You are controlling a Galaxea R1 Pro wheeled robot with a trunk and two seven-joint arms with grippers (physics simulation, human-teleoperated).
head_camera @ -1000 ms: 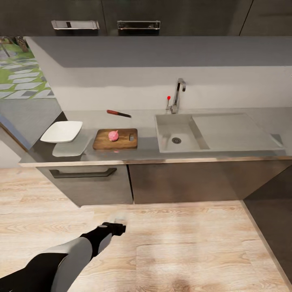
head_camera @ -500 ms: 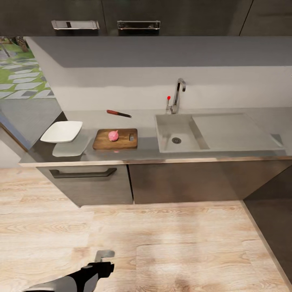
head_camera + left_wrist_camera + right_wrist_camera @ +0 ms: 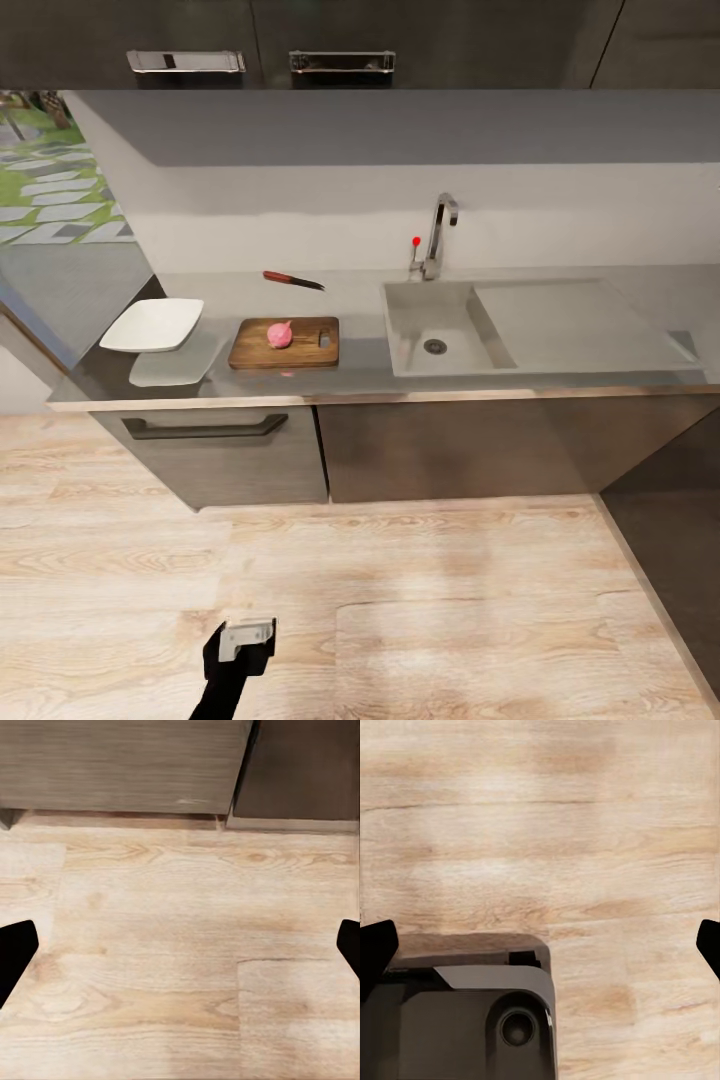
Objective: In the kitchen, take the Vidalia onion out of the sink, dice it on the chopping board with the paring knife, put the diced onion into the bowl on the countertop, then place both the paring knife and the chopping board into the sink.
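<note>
Nearest to you, your left gripper (image 3: 246, 634) hangs low over the pale wood floor (image 3: 450, 600), well short of the cabinets. In the left wrist view its dark fingertips (image 3: 15, 952) sit out at opposite edges with bare floorboards between them, so the fingers are spread wide and hold nothing. Your right gripper (image 3: 540, 949) looks the same from its own wrist camera: fingertips far apart, nothing between them. It's pointing down at the floor, with part of the robot's dark grey base (image 3: 465, 1020) below it.

Further out you've got the dark grey cabinets (image 3: 230, 450) with a drawer handle on the left one, then the countertop (image 3: 350, 375) with its pale wooden front edge.

On the countertop, the white square bowl (image 3: 152, 324) sits at the far left end. Just right of it is the chopping board (image 3: 285, 343), with its slot handle at the right end. The Vidalia onion (image 3: 280, 334) is sitting whole on the board, roughly in the middle. Behind the board, nearer the wall, the paring knife (image 3: 292, 280) lies flat on the counter, red handle to the left, blade pointing right, clear of the board.

Right of the board is the sink (image 3: 435, 330), basin on the left and drainer on the right, with the chrome tap (image 3: 438, 235) and its red knob at the back.
</note>
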